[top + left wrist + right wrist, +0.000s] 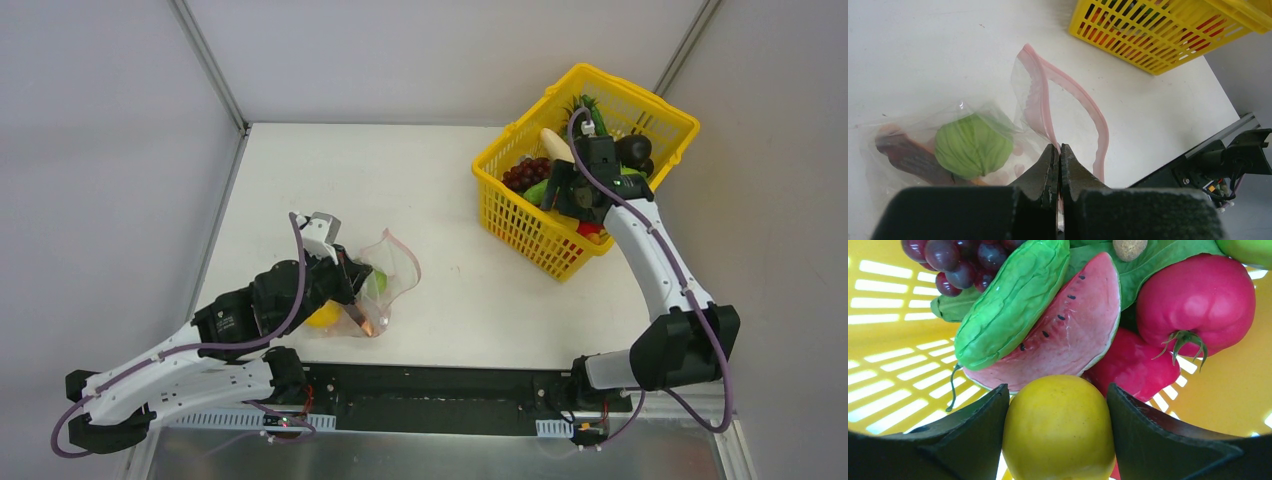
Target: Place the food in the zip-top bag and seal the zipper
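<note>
left tool (1059, 152) pinched shut on zip-top bag (1020, 85) rim; right tool (1057, 390) spread, gripping yellow fruit (1058, 435) in basket (888, 355).

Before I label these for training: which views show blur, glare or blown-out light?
Top external: evenly lit, sharp. Left wrist: the left end effector is blurred, faint glare on the zip-top bag. Right wrist: yellow fruit slightly soft, basket gaps blown out white.
</note>
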Tool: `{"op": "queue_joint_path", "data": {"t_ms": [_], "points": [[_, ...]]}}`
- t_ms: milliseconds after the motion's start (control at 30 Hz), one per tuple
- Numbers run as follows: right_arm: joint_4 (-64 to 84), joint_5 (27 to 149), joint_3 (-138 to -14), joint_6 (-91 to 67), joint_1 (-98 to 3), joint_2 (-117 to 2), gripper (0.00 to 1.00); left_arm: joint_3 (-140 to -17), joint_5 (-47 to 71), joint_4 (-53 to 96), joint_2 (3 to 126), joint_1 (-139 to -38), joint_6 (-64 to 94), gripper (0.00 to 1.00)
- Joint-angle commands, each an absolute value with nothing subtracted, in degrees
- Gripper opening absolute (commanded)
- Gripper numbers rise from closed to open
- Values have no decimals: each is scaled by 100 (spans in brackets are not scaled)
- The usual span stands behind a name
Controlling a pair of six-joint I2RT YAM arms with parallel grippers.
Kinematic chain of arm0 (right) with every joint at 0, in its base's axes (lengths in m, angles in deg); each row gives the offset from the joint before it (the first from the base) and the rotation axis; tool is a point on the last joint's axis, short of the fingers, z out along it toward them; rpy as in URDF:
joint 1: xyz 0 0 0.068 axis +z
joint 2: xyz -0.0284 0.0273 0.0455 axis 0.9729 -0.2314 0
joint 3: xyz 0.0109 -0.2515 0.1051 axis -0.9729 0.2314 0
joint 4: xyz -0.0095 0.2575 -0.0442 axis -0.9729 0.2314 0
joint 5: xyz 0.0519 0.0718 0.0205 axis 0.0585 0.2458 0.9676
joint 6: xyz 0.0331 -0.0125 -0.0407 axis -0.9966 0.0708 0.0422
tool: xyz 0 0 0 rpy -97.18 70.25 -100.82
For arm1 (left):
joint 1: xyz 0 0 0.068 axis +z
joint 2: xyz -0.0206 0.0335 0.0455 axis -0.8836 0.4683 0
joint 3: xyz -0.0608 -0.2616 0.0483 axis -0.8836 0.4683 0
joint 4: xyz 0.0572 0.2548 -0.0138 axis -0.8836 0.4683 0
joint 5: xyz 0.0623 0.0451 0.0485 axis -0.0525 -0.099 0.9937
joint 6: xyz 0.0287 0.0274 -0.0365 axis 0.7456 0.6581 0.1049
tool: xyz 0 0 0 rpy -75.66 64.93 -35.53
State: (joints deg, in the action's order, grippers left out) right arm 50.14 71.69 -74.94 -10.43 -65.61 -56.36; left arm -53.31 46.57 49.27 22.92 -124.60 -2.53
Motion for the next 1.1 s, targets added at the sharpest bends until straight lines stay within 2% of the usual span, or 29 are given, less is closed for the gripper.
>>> {"op": "queue_joint_path", "data": {"t_ms": [0, 67, 100, 367, 600, 1067], "points": [[5031, 7585, -7509, -1063, -6544, -5274, 54, -5331, 4689, 4707, 2316, -12404, -245, 0], [5033, 7604, -7510, -1047, -6545, -5237, 46, -5327, 4698, 4698, 2318, -12404, -245, 0], [5032, 7572, -7522, -1045, -6545, -5224, 45, -5330, 4695, 4698, 2321, -12404, -245, 0], [4485, 7144, -7513, -1251, -6554, -4867, 46, -5348, 4669, 4689, 2347, -12404, -236, 0], [3720, 7549, -7232, -1456, -6551, -4162, 46, -5379, 4626, 4654, 2442, -12405, -228, 0], [3229, 8325, -6959, -1800, -6551, -3534, 47, -5427, 4496, 4566, 2607, -12405, -260, 0]]}}
